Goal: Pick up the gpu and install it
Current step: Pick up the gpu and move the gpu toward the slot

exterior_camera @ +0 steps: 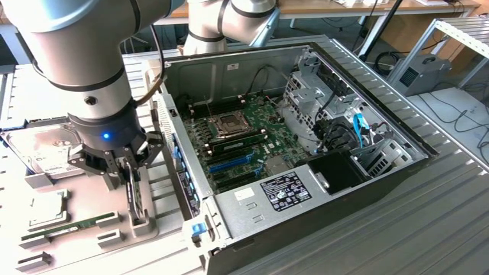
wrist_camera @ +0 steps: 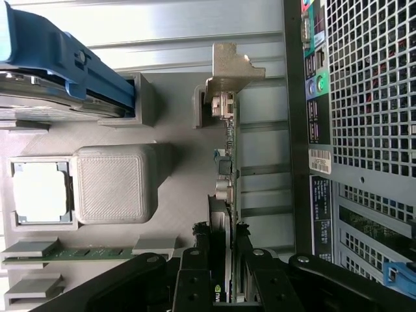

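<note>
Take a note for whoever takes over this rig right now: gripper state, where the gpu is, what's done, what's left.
Gripper: down over the parts tray, shut on the gpu, gripping it across its two faces.
Gpu: upright on its edge in the grey holder, beside the open computer case; not yet lifted.
Done: reach and grasp.
Left: the lift out of the holder and the install in the case.

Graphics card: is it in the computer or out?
Out. The graphics card stands on edge in the grey tray beside the computer case, the gripper closed on it.
</note>
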`<control>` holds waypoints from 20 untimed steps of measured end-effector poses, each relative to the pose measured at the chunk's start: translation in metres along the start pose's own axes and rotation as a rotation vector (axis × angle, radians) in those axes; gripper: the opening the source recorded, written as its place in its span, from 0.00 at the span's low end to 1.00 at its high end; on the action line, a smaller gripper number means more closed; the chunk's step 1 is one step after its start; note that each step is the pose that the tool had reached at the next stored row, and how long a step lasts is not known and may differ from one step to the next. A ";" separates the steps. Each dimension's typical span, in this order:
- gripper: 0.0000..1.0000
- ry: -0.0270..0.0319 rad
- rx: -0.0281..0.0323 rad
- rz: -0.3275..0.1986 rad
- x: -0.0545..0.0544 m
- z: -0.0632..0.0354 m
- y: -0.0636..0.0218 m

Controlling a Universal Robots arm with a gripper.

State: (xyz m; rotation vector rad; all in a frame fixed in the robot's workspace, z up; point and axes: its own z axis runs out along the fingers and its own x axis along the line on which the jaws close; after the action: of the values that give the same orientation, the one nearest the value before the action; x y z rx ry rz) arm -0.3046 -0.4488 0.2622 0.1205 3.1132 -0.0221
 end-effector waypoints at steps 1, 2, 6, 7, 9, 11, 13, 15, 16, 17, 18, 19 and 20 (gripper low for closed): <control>0.26 0.0000 0.0001 0.000 0.000 -0.0002 0.0000; 0.26 0.0000 0.0000 0.000 0.000 -0.0015 0.0000; 0.26 0.0000 0.0000 0.000 0.000 -0.0031 0.0000; 0.26 -0.0001 0.0000 0.000 0.000 -0.0032 -0.0001; 0.26 0.0000 0.0000 0.000 0.000 -0.0035 -0.0001; 0.26 0.0000 0.0000 0.000 0.000 -0.0039 -0.0001; 0.26 0.0000 0.0000 0.000 0.000 -0.0043 0.0000; 0.26 0.0000 0.0000 0.000 0.000 -0.0046 -0.0001; 0.26 0.0000 0.0000 0.000 0.000 -0.0048 -0.0001; 0.26 0.0000 0.0000 0.000 0.000 -0.0050 -0.0001; 0.26 0.0000 0.0000 0.000 0.000 -0.0054 -0.0001; 0.26 0.0000 0.0000 0.000 0.000 -0.0056 -0.0001; 0.26 -0.0001 0.0000 0.000 0.000 -0.0058 -0.0001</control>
State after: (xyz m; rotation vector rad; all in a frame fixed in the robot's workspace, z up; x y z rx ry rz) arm -0.3046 -0.4489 0.2680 0.1205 3.1131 -0.0221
